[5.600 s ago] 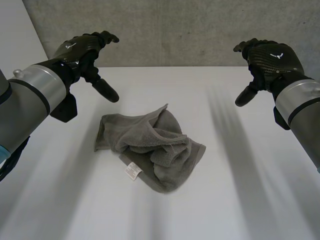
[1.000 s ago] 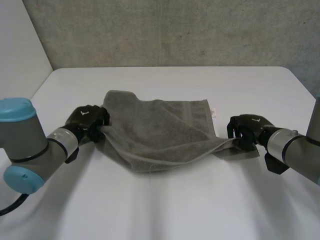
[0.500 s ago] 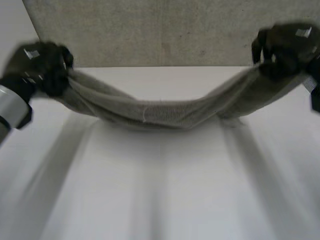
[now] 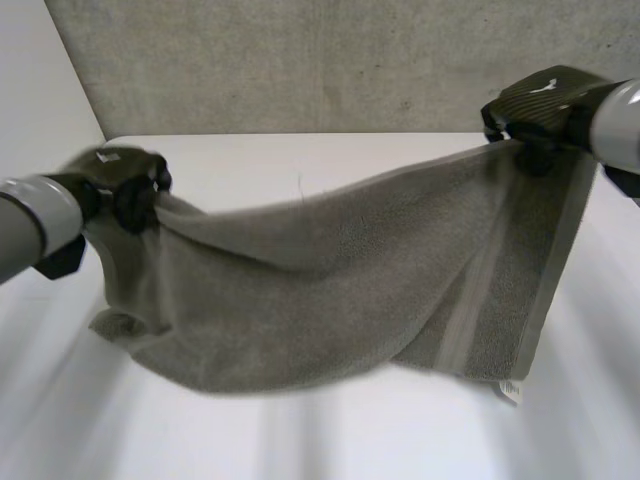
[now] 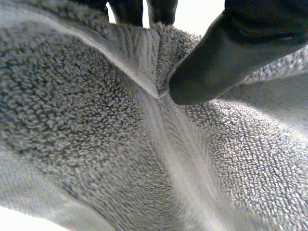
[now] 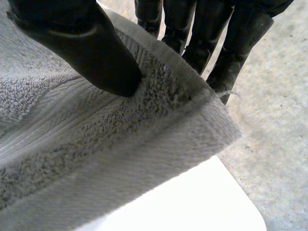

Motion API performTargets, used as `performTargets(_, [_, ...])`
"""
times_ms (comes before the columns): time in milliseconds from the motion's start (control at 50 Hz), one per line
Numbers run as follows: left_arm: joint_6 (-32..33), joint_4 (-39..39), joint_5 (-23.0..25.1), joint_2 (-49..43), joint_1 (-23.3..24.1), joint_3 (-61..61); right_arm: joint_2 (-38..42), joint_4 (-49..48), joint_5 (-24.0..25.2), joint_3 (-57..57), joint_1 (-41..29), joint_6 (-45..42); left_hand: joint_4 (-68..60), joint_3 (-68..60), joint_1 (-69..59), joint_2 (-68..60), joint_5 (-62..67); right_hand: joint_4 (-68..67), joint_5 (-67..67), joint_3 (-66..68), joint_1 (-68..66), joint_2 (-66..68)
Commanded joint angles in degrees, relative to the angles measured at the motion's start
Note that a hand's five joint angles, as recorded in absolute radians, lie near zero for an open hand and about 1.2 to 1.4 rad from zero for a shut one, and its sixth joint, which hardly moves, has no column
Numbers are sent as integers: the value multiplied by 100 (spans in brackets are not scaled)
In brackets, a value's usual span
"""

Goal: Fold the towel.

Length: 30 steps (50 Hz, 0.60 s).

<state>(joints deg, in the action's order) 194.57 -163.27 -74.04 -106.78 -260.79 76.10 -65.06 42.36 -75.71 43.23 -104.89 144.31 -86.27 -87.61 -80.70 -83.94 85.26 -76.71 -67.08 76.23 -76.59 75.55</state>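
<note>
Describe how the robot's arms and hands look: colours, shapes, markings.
Both arms are smooth grey cylinders: the left arm and the right arm. The left robot hand and the right robot hand are black, each with a small white mark on its back and a thick, round-tipped thumb.

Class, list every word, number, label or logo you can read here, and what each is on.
White tag at the hanging corner of the towel: too small to read.
White mark on the right hand: a symbol, no letters.
White mark on the left hand: blurred, unreadable.
No words or numbers can be read.
</note>
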Motion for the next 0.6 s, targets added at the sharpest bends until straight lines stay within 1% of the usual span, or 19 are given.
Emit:
performTargets(20, [318,251,-338,-1159,63,-1445,906,-1121,-515,-1041,-471,62,627,761,70,394,-1526,-329,-292,377,-341,445])
performTargets(40, [292,251,-496,-1221,72,-1858,994,-1472,-585,-1366,-497,53,627,761,70,394,-1526,-329,-292,377,-341,445])
performTargets(60, [292,251,-497,-1222,72,-1862,995,-1476,-586,-1369,-497,53,627,761,70,394,-1526,-329,-292,377,-341,445])
performTargets(80, [239,217,-671,-1231,124,-2288,1030,-1876,-612,-1648,-523,62,627,761,70,394,-1526,-329,-292,377,-341,445])
performTargets(100, [239,216,-673,-1231,125,-2292,1030,-1880,-612,-1651,-524,62,627,761,70,394,-1526,-329,-292,377,-341,445])
performTargets(140, [3,-150,-1040,-1187,273,-3106,951,-2763,-691,-2114,-576,184,627,761,70,394,-1526,-329,-292,377,-341,445])
performTargets(160, [2,-153,-1042,-1187,274,-3110,951,-2768,-691,-2116,-576,185,627,761,70,394,-1526,-329,-292,377,-341,445])
performTargets(200, [-427,-756,-1375,-1003,318,-3591,663,-3747,-822,-2230,-585,360,627,761,70,394,-1526,-329,-292,377,-341,445])
performTargets(220, [-429,-759,-1376,-1002,318,-3593,661,-3752,-823,-2231,-585,361,627,761,70,394,-1526,-329,-292,377,-341,445])
performTargets(260, [-831,-1380,-1455,-670,318,-3620,320,-4400,-902,-2196,-585,588,627,761,70,394,-1526,-329,-292,377,-341,445])
performTargets(320, [-1009,-1665,-1411,-580,327,-3558,248,-4394,-893,-2178,-559,625,627,761,70,394,-1526,-329,-292,377,-341,445])
performTargets(360, [-1193,-2015,-1324,-502,318,-3305,291,-3922,-806,-2161,-559,616,627,761,70,394,-1526,-329,-292,377,-341,445])
performTargets(380, [-1194,-2016,-1324,-501,318,-3303,292,-3919,-805,-2160,-559,616,627,761,70,394,-1526,-329,-292,377,-341,445])
performTargets(480, [-1185,-2086,-1121,-484,300,-2530,520,-2543,-437,-1775,-638,651,627,761,70,394,-1526,-329,-292,377,-341,445])
performTargets(500, [-1185,-2086,-1017,-484,248,-2190,520,-2539,-436,-1774,-638,651,627,761,70,394,-1526,-329,-292,377,-341,445])
performTargets(520, [-1185,-2095,-894,-501,230,-1821,564,-2235,-358,-1547,-638,694,627,761,70,394,-1526,-329,-292,377,-341,445])
performTargets(540, [-1185,-2095,-893,-501,230,-1818,564,-2232,-357,-1545,-638,695,627,761,70,394,-1526,-329,-292,377,-341,445])
performTargets(580, [-1167,-2130,-596,-563,204,-987,625,-1812,-235,-846,-603,695,627,761,70,394,-1526,-329,-292,377,-341,445])
performTargets(600, [-1167,-2130,-594,-563,204,-983,626,-1810,-234,-842,-603,695,627,761,70,394,-1526,-329,-292,377,-341,445])
